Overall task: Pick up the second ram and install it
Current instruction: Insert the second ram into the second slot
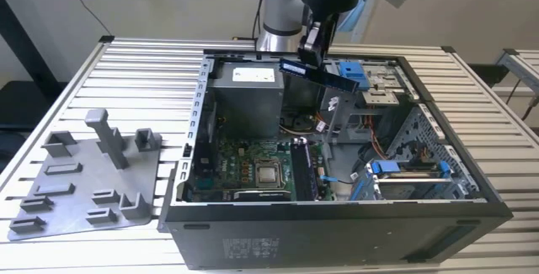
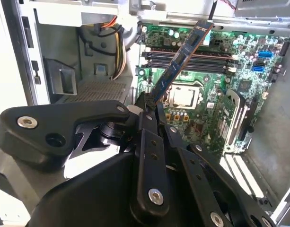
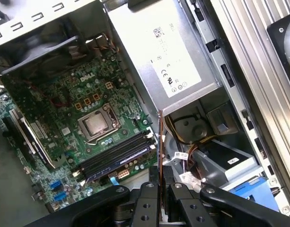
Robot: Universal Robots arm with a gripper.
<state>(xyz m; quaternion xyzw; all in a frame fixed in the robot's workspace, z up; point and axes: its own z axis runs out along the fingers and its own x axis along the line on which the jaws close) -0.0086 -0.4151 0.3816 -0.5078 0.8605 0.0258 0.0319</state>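
A pale wall backs a ribbed silver metal counter [image 1: 126,59], which carries an open black computer case [image 1: 337,230] lying on its side. A grey plastic fixture plate with upright posts [image 1: 84,185] lies on the counter just beside the case. Above the case's open side, the black claw [image 1: 312,62] is pinching the second ram [image 1: 332,79], a thin dark rectangular memory board, near its middle. The board hangs tilted, clear of everything inside the case. In the second wrist view the claw [image 2: 147,103] holds the board [image 2: 180,56] over the case's green motherboard [image 2: 206,109] and its long dark memory slots [image 2: 192,59]. Judgement: pickup is done and the carry to the slots is in hand. Seating calls for the board's long edge squared to a slot, then even downward pressure.
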